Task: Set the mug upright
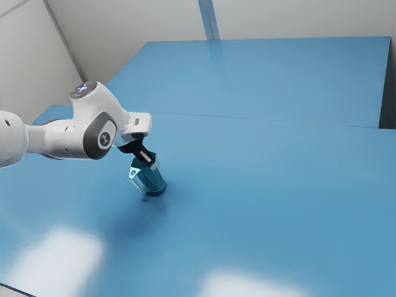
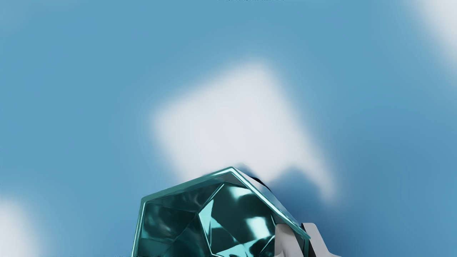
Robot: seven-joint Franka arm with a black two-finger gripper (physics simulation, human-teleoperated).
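Spreading widest, the blue worktop [image 1: 260,198] lies beneath the white Franka arm [image 1: 68,139], which comes in from the exterior view's left. Next in size is the faceted teal glass mug [image 1: 148,178], directly below the hand – its long axis looks close to vertical, mouth up toward the jaws, base [image 1: 157,191] down at the worktop. The jaws are clamped on one side wall, one finger inside the rim [image 2: 185,182], the other outside, so the mug's bulk hangs off to one side of the grip. What matters most is the smallest thing: whether the base sits flat or keeps a slight gap – that I cannot tell
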